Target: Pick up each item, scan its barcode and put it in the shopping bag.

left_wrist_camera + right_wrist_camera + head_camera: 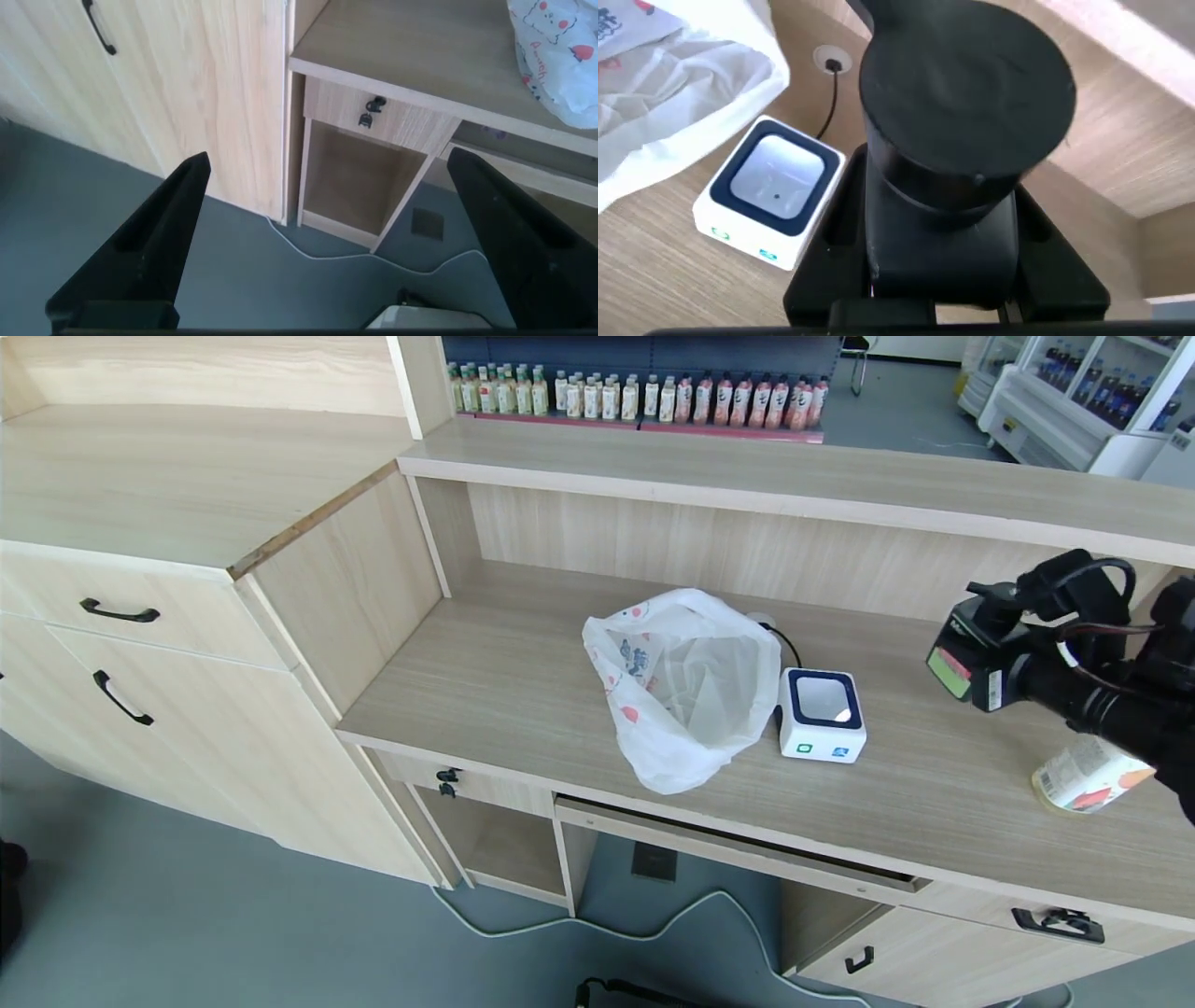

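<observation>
Your right gripper [938,266] is clamped on the black container [962,663], clear of the counter. The scanner [822,714] lies below it to one side, with the shopping bag [686,686] just beyond. Expect no read if the barcode faces away from the scanner window. A tilted grip may let the container slip.

- Shopping bag [686,686] on desk [504,681], about middle, close to front edge.
- Scanner [822,714] on desk just right of bag.
- Cable [787,651] goes from scanner toward back of desk, behind bag.
- Container [1088,775] on desk near right end, well apart from scanner.
- Item [962,667] in right pincer [1004,681], above desk, between scanner and container.
- Row of bottles [635,397] on shelf behind desk.
- Cabinet [168,644] left of desk.
</observation>
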Motion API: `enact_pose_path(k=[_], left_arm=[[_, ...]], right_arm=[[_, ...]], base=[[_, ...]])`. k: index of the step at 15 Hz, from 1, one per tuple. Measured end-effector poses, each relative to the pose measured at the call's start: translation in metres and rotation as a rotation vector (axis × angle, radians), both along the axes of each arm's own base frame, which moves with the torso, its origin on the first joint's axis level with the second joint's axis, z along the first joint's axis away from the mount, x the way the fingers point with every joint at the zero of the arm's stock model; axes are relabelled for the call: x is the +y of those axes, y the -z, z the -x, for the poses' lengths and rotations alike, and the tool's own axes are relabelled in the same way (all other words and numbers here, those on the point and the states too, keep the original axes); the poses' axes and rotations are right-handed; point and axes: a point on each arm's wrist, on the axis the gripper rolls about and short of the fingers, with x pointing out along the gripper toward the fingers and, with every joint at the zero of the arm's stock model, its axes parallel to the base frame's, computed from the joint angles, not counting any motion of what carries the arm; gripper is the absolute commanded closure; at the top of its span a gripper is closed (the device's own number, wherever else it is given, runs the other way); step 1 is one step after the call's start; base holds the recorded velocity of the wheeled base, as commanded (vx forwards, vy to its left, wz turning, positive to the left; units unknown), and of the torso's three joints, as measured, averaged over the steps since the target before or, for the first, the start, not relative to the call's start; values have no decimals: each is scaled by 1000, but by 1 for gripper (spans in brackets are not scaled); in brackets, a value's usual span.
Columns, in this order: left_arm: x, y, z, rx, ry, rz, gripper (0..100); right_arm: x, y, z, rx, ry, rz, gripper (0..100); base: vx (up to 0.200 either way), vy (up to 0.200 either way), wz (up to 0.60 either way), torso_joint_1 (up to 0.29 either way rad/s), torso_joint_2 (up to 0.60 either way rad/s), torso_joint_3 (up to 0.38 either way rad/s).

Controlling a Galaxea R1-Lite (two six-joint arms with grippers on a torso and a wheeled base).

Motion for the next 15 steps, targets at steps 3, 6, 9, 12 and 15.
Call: enact_pose_path(k=[3,6,9,12,15], left_arm=[[0,0,0,0,0,0,0],[0,0,0,-1,0,0,0],[0,0,0,0,0,0,0],[0,0,0,0,1,0,0],[0,0,0,1,2,0,0]], right_arm=[[-11,-12,22,-85,52,112,100],[-7,-20,24,-132,46,135,100],[8,-34,13,-186,49,125,100],[26,-39,-18,-209,69,72,100],[33,-10,-47,-114,49,-71,100]], base=[[0,0,400,0,0,2],[0,0,600,2,4,1],[0,0,600,4,1,1],[0,0,200,1,1,1],[0,0,0,0,0,0]])
